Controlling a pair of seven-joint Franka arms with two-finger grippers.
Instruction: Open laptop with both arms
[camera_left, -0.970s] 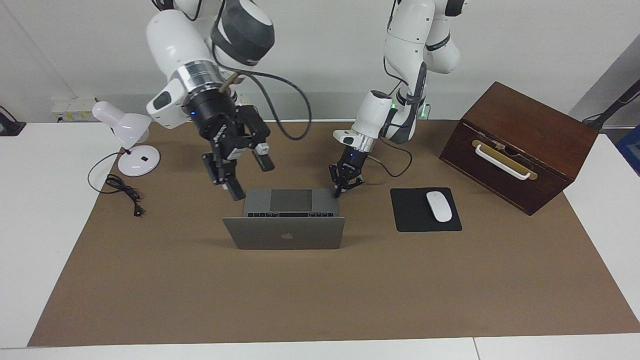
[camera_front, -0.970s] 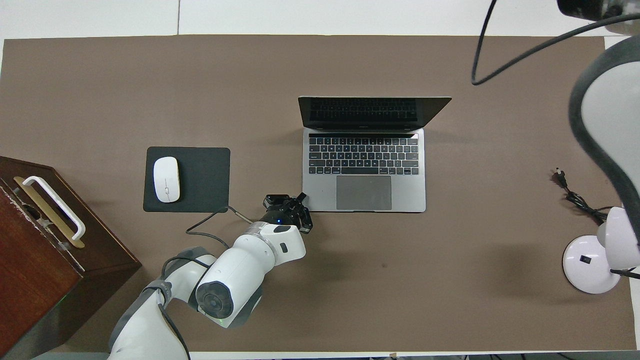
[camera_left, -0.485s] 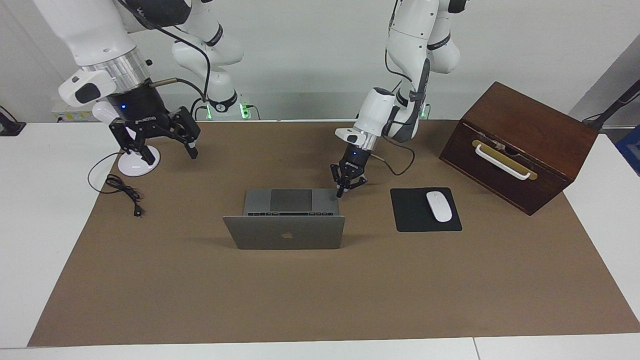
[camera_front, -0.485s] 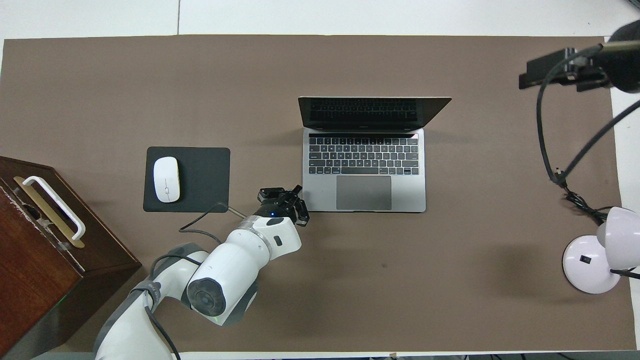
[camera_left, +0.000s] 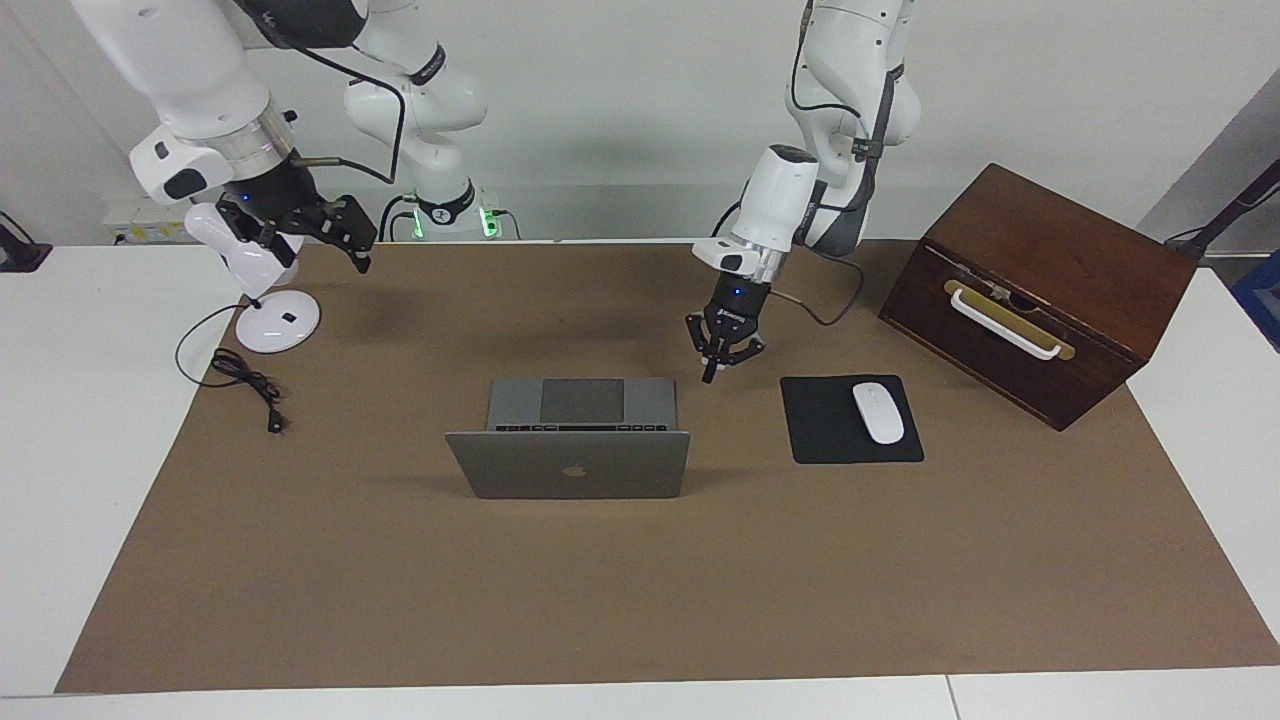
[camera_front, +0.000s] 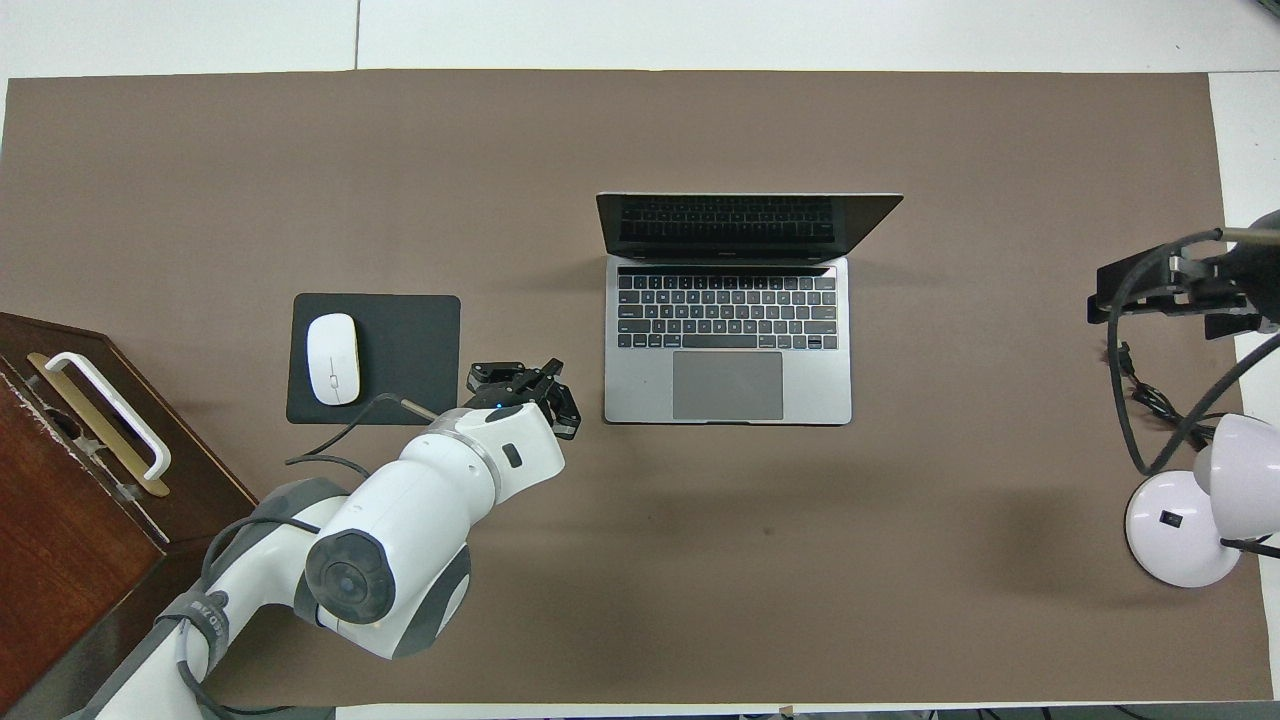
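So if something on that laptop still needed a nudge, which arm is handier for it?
Probably the left arm: its shut hand hangs just beside the open laptop, while the right hand is up over the lamp.

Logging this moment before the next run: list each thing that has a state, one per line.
laptop: open, lid upright, nothing touching it
left pincer: shut, empty, over the mat between laptop and mouse pad
right pincer: open, empty, by the desk lamp
desk lamp: unplugged, cord loose on the mat
wooden box: closed
mouse: on the mouse pad
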